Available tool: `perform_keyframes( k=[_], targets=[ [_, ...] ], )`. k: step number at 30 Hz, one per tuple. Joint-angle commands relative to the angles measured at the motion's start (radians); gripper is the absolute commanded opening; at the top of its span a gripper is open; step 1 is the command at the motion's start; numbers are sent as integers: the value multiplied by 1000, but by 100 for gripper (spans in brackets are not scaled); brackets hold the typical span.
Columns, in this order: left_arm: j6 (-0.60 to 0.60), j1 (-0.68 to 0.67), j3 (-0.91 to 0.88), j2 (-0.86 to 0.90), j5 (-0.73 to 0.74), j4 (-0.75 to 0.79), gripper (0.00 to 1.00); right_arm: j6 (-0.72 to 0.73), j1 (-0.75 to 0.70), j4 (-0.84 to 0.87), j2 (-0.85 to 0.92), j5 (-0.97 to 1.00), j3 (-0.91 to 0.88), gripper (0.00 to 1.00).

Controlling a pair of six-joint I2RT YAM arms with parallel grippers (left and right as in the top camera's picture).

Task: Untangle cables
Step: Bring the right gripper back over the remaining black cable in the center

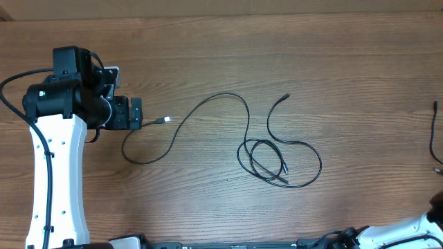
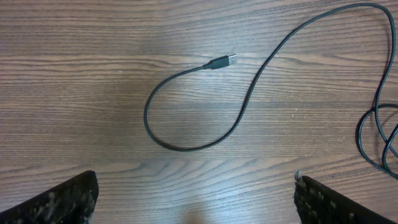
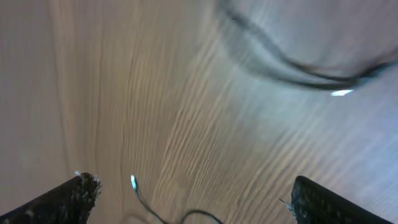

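The left pincer (image 2: 196, 202) stands wide apart and empty above the bench (image 2: 74, 74). Just beyond it, a loop of the thin black cables (image 2: 186, 149) ends in a silvery USB plug (image 2: 231, 60). The right pincer (image 3: 199, 199) is also apart, its view blurred. The overhead view shows the mid-bench tangle (image 1: 277, 162) and a stray cord (image 1: 432, 138) cut off at the right edge.

Cables (image 1: 249, 140) lie on table (image 1: 311, 62), right of left pincer (image 1: 137, 114).
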Motion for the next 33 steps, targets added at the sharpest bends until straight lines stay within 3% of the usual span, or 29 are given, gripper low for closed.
perform_keyframes(
  k=[1, 15, 19, 33],
  targets=[
    [26, -2, -5, 2, -3, 4, 100, -90, 116, -8, 2, -29, 9, 98],
    [26, 0, -5, 2, -3, 5, 100, -409, 693, 18, 2, -29, 9, 96],
    [26, -2, -5, 2, -3, 5, 100, -505, 843, 85, 2, -29, 9, 100],
    [26, -1, -5, 2, -3, 5, 100, -514, 1151, 263, 57, -34, 4, 100]
  ],
)
